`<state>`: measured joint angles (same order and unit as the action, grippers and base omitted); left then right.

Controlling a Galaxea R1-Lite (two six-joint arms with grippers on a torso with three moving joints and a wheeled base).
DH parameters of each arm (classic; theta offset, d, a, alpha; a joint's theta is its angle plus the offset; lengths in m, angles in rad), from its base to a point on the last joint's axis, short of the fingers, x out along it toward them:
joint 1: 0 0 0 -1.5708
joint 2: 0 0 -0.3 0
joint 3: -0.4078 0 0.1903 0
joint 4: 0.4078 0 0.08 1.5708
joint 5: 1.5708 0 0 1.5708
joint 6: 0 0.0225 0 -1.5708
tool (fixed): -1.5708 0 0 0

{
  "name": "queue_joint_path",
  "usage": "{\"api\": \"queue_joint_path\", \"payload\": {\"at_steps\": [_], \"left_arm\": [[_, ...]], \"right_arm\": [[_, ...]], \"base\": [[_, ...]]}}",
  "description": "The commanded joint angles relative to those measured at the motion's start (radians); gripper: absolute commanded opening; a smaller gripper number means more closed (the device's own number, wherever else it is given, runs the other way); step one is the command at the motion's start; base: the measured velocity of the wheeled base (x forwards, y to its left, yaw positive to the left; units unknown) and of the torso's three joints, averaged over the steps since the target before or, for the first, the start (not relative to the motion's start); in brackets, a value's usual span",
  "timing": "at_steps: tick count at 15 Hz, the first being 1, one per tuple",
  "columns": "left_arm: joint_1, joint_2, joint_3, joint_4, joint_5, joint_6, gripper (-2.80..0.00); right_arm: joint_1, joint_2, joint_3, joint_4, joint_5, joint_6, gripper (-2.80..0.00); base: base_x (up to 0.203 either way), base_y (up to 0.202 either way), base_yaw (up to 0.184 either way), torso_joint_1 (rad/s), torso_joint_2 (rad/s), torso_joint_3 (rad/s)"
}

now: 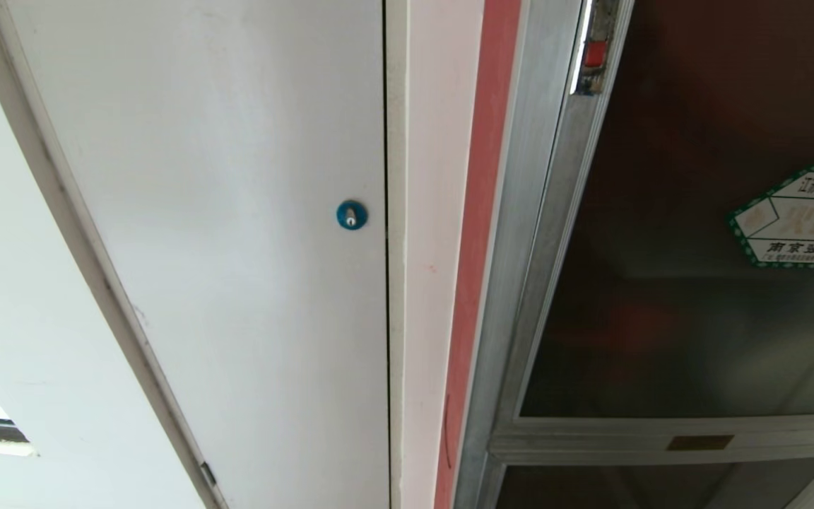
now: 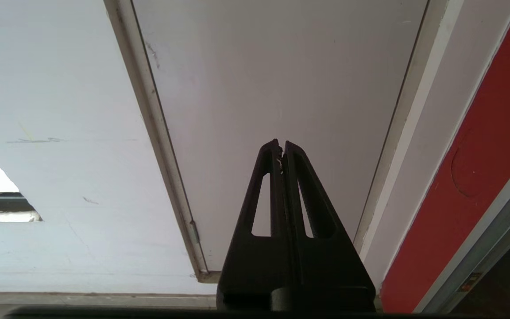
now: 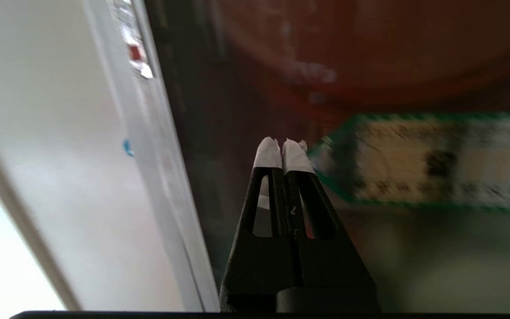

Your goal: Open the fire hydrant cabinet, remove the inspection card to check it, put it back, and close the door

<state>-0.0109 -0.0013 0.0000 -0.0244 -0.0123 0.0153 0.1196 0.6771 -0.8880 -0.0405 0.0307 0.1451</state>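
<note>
The fire hydrant cabinet [image 1: 520, 283] fills the right of the head view, its silver frame running up the wall. Its door [image 1: 675, 247], dark tinted glass with a green-bordered hexagonal sticker [image 1: 799, 215], lies flush in the frame. Red shapes show dimly through the glass. The inspection card is hidden. My right gripper [image 3: 283, 142] is shut, its white-wrapped fingertips [image 3: 267, 153] empty, pointing at the door [image 3: 246, 110] just beside the sticker [image 3: 432, 161]. My left gripper [image 2: 281, 144] is shut and empty, facing the white panel door. Neither arm appears in the head view.
A white panel door [image 1: 237, 233] with a blue round lock [image 1: 351, 215] stands left of the cabinet, with a red strip of wall [image 1: 481, 247] between them. A small red latch [image 1: 595, 53] sits high on the cabinet frame. A lower glass panel [image 1: 661, 484] lies beneath the door.
</note>
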Motion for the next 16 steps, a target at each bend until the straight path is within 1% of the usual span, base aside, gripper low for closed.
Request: {"api": "queue_joint_path", "payload": {"at_steps": [1,6,8,10,12,15,16], "left_arm": [[0.0,0.001,0.014,0.0,0.0,0.0,-2.8],[0.0,0.001,0.014,0.0,0.0,0.0,-2.8],[0.0,0.001,0.014,0.0,0.0,0.0,-2.8],[0.0,0.001,0.014,0.0,0.0,0.0,-2.8],[0.0,0.001,0.012,0.0,0.0,0.0,-2.8],[0.0,0.001,0.014,0.0,0.0,0.0,-2.8],[0.0,0.001,0.013,0.0,0.0,0.0,-2.8]], "right_arm": [[-0.061,-0.185,0.07,0.093,-0.048,0.002,-2.8],[-0.099,-0.458,0.161,0.283,-0.116,-0.002,-2.8],[-0.104,-0.563,0.266,0.314,-0.105,-0.004,-2.8],[-0.105,-0.656,0.397,0.322,-0.054,-0.009,-2.8],[-0.106,-0.672,0.518,0.278,-0.037,-0.014,-2.8],[-0.106,-0.675,0.689,0.114,-0.036,-0.033,-2.8],[-0.106,-0.675,0.763,0.033,-0.04,-0.048,-2.8]], "base": [[0.0,0.0,0.0,0.0,0.0,0.0],[0.0,0.0,0.0,0.0,0.0,0.0],[0.0,0.0,0.0,0.0,0.0,0.0],[0.0,0.0,0.0,0.0,0.0,0.0],[0.0,0.0,0.0,0.0,0.0,0.0],[0.0,0.0,0.0,0.0,0.0,0.0],[0.0,0.0,0.0,0.0,0.0,0.0]]}}
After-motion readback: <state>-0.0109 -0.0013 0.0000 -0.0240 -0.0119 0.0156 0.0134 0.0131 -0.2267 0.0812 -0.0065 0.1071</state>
